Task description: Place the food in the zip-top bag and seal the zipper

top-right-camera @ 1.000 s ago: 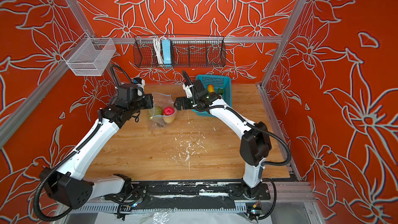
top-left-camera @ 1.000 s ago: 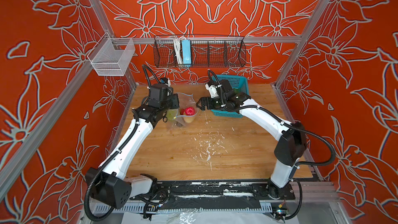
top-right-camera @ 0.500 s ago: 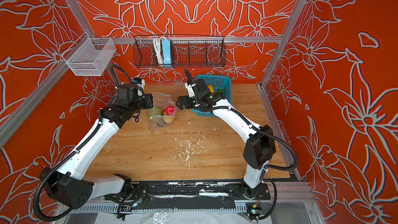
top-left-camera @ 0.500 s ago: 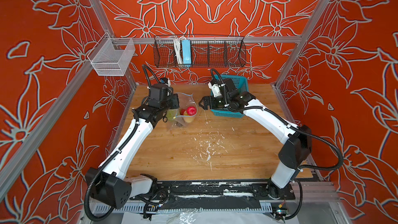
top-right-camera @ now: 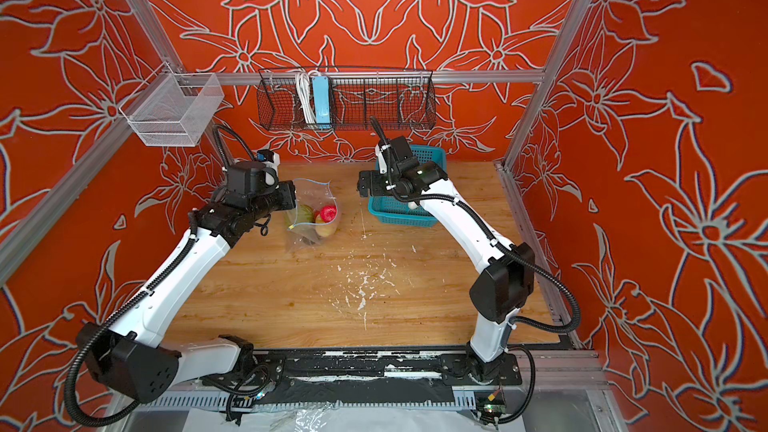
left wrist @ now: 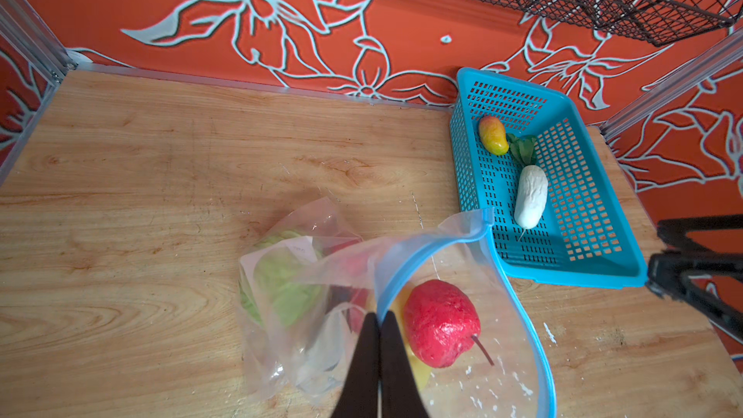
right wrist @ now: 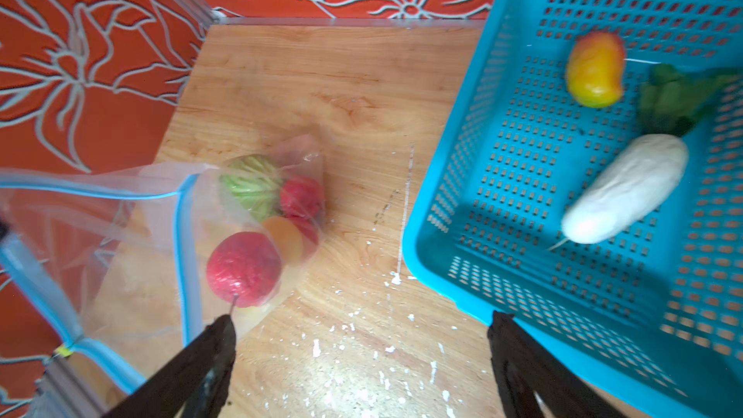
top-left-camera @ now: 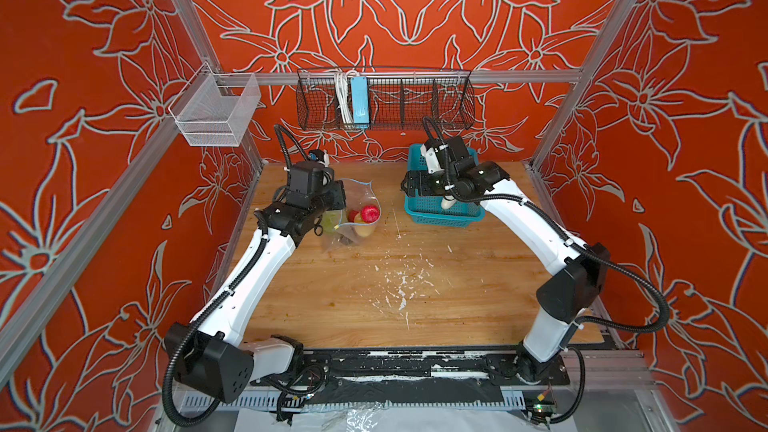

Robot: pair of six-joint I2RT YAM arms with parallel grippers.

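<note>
Now my right gripper has backed from the zip-top bag, left of centre, toward the teal basket, jaws wide and empty; the red fruit sits inside. Left gripper stays pinched on the zipper. Mango and radish come next.

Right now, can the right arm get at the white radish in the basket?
Probably yes: the right gripper is open near the basket, and the radish lies uncovered inside, with only the mango nearby.

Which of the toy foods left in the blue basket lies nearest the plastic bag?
The white radish: long and pale, it lies closer to the bag than the orange-yellow mango and the green leaf.
</note>
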